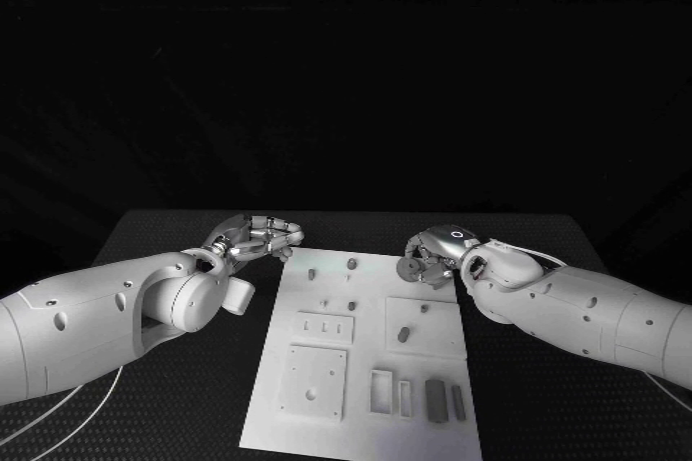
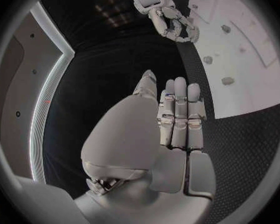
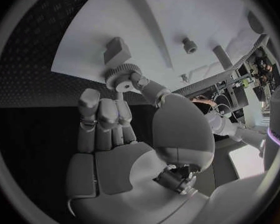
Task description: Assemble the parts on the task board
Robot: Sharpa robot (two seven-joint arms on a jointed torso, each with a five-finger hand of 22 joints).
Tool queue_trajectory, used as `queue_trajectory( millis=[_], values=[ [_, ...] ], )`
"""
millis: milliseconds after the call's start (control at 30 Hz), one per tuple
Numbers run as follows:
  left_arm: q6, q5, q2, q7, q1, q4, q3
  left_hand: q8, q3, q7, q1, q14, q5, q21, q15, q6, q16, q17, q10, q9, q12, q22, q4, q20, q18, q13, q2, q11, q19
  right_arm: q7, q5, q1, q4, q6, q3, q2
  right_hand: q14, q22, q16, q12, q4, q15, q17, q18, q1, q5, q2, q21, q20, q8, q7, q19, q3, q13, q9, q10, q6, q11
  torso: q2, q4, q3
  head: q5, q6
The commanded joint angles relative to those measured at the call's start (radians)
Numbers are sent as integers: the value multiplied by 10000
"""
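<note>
Left hand: the left hand (image 1: 257,236) is hovering at the far left corner of the task board (image 1: 366,421), fingers loosely apart and carrying nothing; in its wrist view the fingers (image 2: 180,115) are lying straight, side by side.
Right hand: the right hand (image 1: 428,259) is hanging over the board's far right corner, pinching a small gear (image 3: 120,77) between thumb and a fingertip, the other fingers curling beside it.
Gear: a toothed round part with a pale hub, held just above the board beside a small block (image 3: 117,50).
Task board: the white plate is lying in the middle of the black table (image 1: 173,231), carrying pegs (image 1: 352,265), a recessed square plate (image 1: 315,382) and slotted pieces near its close edge.
</note>
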Motion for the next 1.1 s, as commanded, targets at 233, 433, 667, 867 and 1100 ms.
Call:
queue_trajectory(
  millis=[233,433,667,867,1100],
  values=[
    [109,-28,-15,68,11,45,11,-46,6,34,-84,-44,-64,63,24,13,-32,-9,46,18,-45,121,0,1,185,22,27,6,-88,-618,-941,162,839,-538,28,-219,36,128,-53,25,-5,-54,-8,277,-29,-35,47,62,-13,225,-66,70,67,121,276,68,1593,-26,-6,-14,-4,40,45],
    [92,-28,-29,71,13,58,12,-47,6,34,-84,-43,-64,64,24,14,-32,-8,49,20,-47,121,0,1,185,25,24,5,-88,-995,-1521,325,1507,-732,40,-211,45,118,-73,-6,38,-76,-6,277,-52,-35,-59,76,-30,234,-79,109,106,99,293,81,1601,-41,-4,-15,-14,56,87],
    [91,-28,-25,70,13,54,13,-49,7,33,-85,-42,-64,65,24,16,-31,-7,51,23,-50,121,1,1,185,29,25,4,-88,-1409,-2396,331,1884,-925,39,216,68,102,-94,-49,136,-91,8,277,-38,-34,-197,82,-56,237,-88,151,209,72,311,98,1606,-52,-15,-9,-7,156,105],
    [93,-27,-8,71,13,51,13,-51,8,33,-86,-42,-64,66,23,17,-31,-7,53,25,-53,121,2,1,185,32,25,4,-88,-1419,-2518,317,1670,-925,-54,763,59,94,-132,-143,201,-91,-24,277,-37,-35,-284,83,-64,227,-85,168,251,-1,314,25,1589,-50,-9,18,-20,171,147],
    [97,-27,28,69,13,12,13,-53,9,33,-86,-41,-64,67,23,18,-31,-6,56,27,-55,121,1,1,186,35,25,3,-88,-1534,-2693,175,1320,-895,-183,1270,58,91,-145,-167,217,-90,-32,277,-18,-35,-297,84,-69,220,-82,174,276,-17,315,13,1578,-48,6,51,-15,221,136]
  ],
)
